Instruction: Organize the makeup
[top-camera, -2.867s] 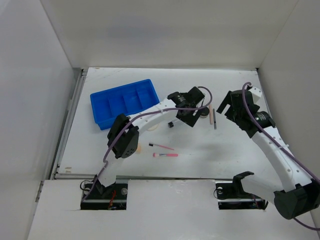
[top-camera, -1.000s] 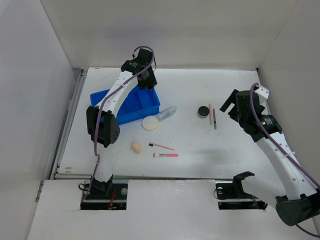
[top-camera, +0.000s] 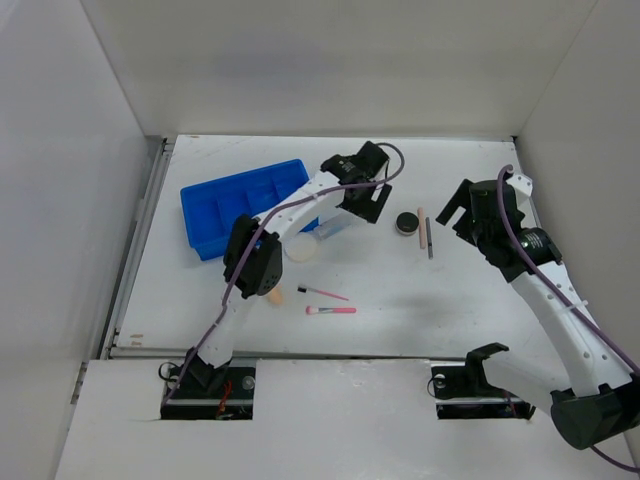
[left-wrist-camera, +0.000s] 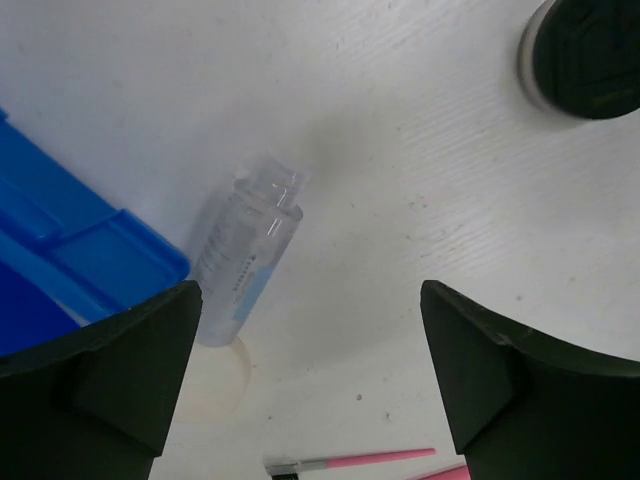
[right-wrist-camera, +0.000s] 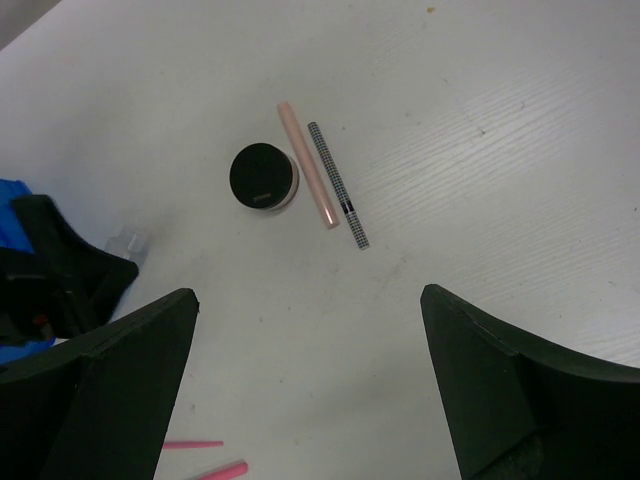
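- Clear bottle (left-wrist-camera: 245, 255): lying on its side on the counter (top-camera: 450, 290). Its flank is just beside a corner of the blue tray (top-camera: 235, 205) and its base end is by the white puff (left-wrist-camera: 215, 378). It is outside the tray.
- Other makeup, all on the counter: black jar (top-camera: 406, 222), beige stick (top-camera: 422, 228) and dark pencil (top-camera: 430, 238) grouped right of centre. The pink-handled brushes (top-camera: 335, 310) lie nearer the arm bases.
- Progress (judgement): early. No item can be made out in the tray compartments that show, and the tray's right end is behind the left arm (top-camera: 290, 215). Everything listed above is left to sort.
- Left tool (left-wrist-camera: 310, 300): fingers spread wide with nothing between them, hovering over the bottle and puff. The bottle looks the likely target, but that is a guess.
- Right tool (right-wrist-camera: 310, 300): fingers also wide apart, holding nothing, above the jar, stick and pencil and apart from all three.
- Top view only: the whole layout and the tray interior. The bottle is largely visible there beside the left arm.
- Left wrist view only: the bottle in full, with its cap end pointing away from the puff, and how close it lies to the tray corner.
- Right wrist view: the stick lies between jar and pencil, roughly parallel to the pencil, with a narrow gap on each side as far as I can tell. The pencil's chequered pattern also shows.
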